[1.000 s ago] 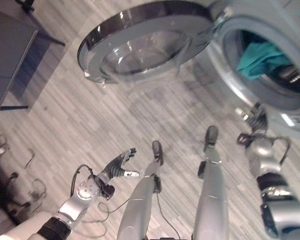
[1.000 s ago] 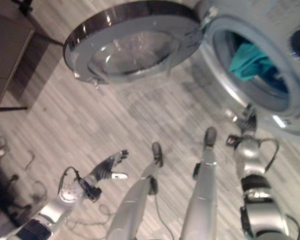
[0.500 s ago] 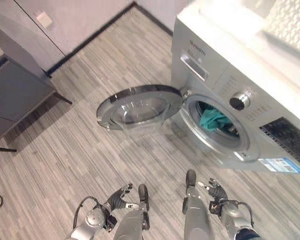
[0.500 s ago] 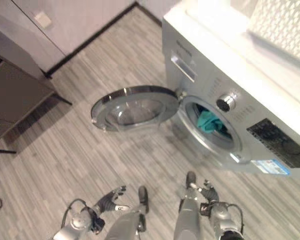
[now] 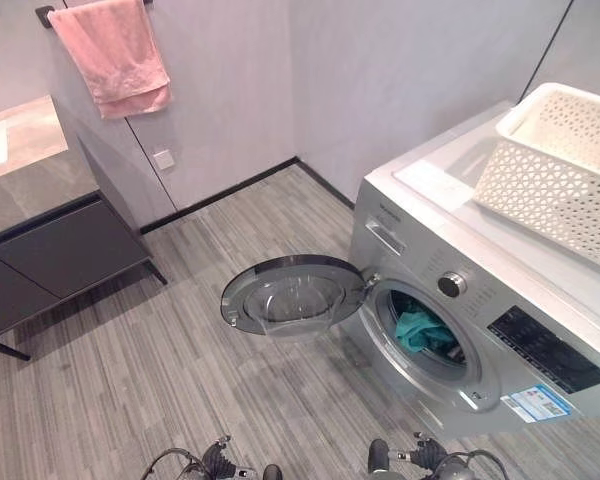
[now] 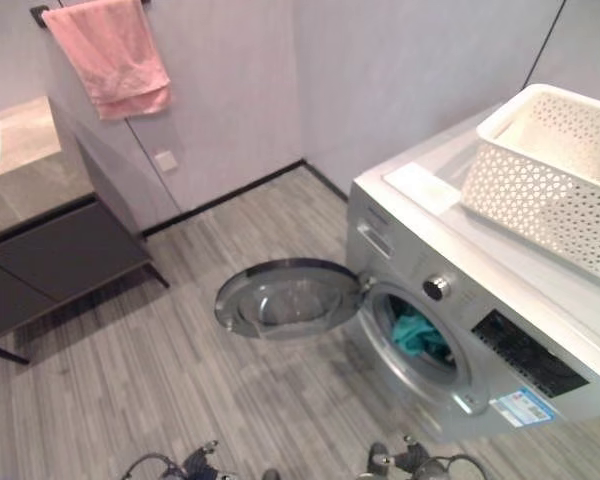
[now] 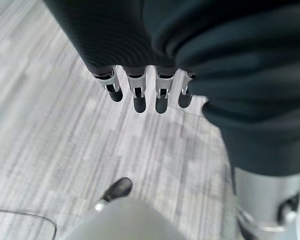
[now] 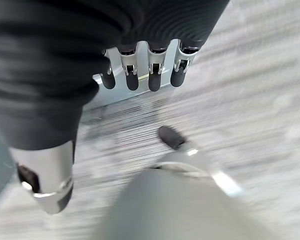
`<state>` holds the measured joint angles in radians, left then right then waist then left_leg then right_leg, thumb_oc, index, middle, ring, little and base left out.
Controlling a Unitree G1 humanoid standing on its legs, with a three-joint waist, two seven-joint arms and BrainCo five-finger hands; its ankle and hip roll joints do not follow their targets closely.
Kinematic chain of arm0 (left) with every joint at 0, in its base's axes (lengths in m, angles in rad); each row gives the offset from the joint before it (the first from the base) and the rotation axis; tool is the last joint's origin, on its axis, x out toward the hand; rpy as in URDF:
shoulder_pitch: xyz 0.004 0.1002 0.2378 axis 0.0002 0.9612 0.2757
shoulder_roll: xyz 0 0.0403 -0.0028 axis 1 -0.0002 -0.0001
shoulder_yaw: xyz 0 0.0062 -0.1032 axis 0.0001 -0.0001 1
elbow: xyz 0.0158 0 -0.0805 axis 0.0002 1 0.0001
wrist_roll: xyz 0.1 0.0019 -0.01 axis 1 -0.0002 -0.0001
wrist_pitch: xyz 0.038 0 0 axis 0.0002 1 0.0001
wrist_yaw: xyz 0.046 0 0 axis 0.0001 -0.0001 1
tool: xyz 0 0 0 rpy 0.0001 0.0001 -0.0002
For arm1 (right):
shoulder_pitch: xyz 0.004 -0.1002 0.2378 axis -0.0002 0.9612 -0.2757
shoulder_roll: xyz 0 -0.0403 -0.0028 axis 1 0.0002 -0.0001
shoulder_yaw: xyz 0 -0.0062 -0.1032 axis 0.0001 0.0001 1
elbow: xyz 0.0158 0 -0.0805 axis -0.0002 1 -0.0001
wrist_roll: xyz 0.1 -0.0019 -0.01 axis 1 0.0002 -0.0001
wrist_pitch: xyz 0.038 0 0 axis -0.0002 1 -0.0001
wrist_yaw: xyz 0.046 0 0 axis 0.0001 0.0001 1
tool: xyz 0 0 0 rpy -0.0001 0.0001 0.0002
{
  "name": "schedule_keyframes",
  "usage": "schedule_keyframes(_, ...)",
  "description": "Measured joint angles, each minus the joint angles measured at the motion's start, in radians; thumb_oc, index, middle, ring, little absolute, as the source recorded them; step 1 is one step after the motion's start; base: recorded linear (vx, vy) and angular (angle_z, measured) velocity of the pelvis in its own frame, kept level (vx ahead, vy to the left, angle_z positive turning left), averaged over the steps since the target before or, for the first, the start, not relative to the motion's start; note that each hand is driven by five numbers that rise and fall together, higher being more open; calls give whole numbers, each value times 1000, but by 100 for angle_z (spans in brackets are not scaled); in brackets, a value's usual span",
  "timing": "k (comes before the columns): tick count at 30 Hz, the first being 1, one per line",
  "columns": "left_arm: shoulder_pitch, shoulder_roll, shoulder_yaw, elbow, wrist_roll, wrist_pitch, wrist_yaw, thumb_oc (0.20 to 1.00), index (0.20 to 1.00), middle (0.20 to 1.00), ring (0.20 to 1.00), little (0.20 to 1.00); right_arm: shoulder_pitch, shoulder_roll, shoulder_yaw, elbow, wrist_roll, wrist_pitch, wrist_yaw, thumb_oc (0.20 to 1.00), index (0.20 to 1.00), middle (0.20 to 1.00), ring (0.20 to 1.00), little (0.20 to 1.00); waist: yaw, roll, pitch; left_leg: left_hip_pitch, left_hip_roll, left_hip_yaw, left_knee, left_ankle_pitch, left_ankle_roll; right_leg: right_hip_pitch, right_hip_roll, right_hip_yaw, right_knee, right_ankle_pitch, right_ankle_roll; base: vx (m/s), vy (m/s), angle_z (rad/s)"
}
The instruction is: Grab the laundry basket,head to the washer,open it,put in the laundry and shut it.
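Hanging low at the near edge of the head view, the left hand (image 5: pixel 218 462) and right hand (image 5: pixel 427 458) both hold nothing; in each wrist view the fingers (image 7: pixel 136 97) point loosely down toward the striped grey floor (image 5: pixel 130 380), relaxed and spread side by side. Just beyond them stands the silver washer (image 5: pixel 500 330), its round door (image 5: pixel 292 293) swung fully open, upright over the floor. Inside the drum a teal piece of laundry (image 5: pixel 423 330) lies bunched. On top of the washer sits the white lattice laundry basket (image 5: pixel 558 170), and something dark is left inside it. Judging by this, carrying and opening look done, and loading the rest and shutting the door remain. A blue-and-white sticker (image 5: pixel 537 403) on the washer's front is too small to read. Farthest away, a pink towel (image 5: pixel 112 55) hangs on the wall above a dark cabinet (image 5: pixel 50 260).
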<state>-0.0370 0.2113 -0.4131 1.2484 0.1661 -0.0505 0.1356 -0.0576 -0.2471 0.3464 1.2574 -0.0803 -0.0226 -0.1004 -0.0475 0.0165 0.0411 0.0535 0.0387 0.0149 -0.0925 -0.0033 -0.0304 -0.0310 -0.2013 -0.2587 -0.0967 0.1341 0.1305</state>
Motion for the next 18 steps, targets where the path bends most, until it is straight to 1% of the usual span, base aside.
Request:
schedule_keyframes(1, 8, -9, 48, 36, 8, -1, 1, 1000, 1000, 1000, 1000, 1000, 18, 2, -13, 2, -14, 0, -3, 1000, 1000, 1000, 1000, 1000, 5, -3, -17, 6, 6, 0, -3, 0, -2, 3, 6, 0, 0, -2, -2, 30, -18, -3)
schedule_keyframes(2, 9, -13, 84, 54, 8, 0, 2, 1000, 1000, 1000, 1000, 1000, 28, 3, -23, 2, -13, 1, -3, 1000, 1000, 1000, 1000, 1000, 5, -4, -17, 18, 9, 1, -1, 0, -2, 14, 9, 0, 0, -2, -2, 67, -45, -4)
schedule_keyframes(3, 25, -13, 124, 81, 10, 7, 1, 1000, 1000, 1000, 1000, 1000, 44, 6, -45, -2, -11, 1, -2, 1000, 1000, 1000, 1000, 1000, 6, -5, -29, 34, 17, 2, -2, -8, -5, 30, 17, -1, 0, -7, -4, 66, -45, -5)
schedule_keyframes(5, 44, -11, 184, 110, 8, 13, -1, 1000, 1000, 1000, 1000, 1000, 64, 16, -51, -7, -10, 1, -1, 1000, 1000, 1000, 1000, 1000, 8, -7, -39, 58, 29, 10, -5, -25, -7, 53, 28, 2, 0, -22, -9, 24, -29, -11)
schedule_keyframes(6, 66, -9, 194, 106, 6, 16, 0, 1000, 1000, 1000, 1000, 1000, 75, 15, -50, -14, -11, 0, 1, 1000, 1000, 1000, 1000, 1000, 11, -1, -49, 67, 33, 18, -5, -29, -7, 58, 29, 7, 0, -27, -13, 6, -20, -14)
schedule_keyframes(7, 78, -8, 193, 106, 6, 16, -1, 1000, 1000, 1000, 1000, 1000, 79, 14, -50, -15, -11, 0, 5, 1000, 1000, 1000, 1000, 1000, 16, -16, -60, 68, 35, 19, -5, -32, -8, 60, 30, 7, 0, -28, -13, -5, -23, -9)
schedule_keyframes(8, 80, -7, 193, 107, 7, 17, -3, 1000, 1000, 1000, 1000, 1000, 90, 14, -50, -20, -10, 0, 17, 1000, 1000, 1000, 1000, 1000, 25, -7, -73, 69, 36, 19, -5, -33, -8, 60, 32, 7, 0, -30, -13, -7, -32, -2)
schedule_keyframes(11, 80, -6, 195, 106, 7, 17, -6, 1000, 1000, 1000, 1000, 1000, 103, 16, -42, -46, -2, 0, 22, 1000, 1000, 1000, 1000, 1000, 31, -9, -74, 72, 35, 22, -1, -32, -8, 60, 38, 12, 0, -29, -15, -6, -32, -6)
schedule_keyframes(15, 82, 0, 193, 106, 10, 17, -13, 1000, 1000, 1000, 1000, 1000, 103, 21, -33, -60, 32, 0, 40, 1000, 1000, 1000, 1000, 1000, 35, -9, -72, 88, 38, 54, -1, -37, -11, 55, 44, 48, 0, -25, -12, 7, -23, -22)
schedule_keyframes(18, 74, 1, 192, 105, 10, 17, -15, 1000, 1000, 1000, 1000, 1000, 105, 22, -32, -62, 36, -1, 41, 1000, 1000, 1000, 1000, 1000, 33, -12, -69, 86, 38, 66, -1, -38, -10, 46, 45, 58, 0, -24, -12, 12, -30, -13)
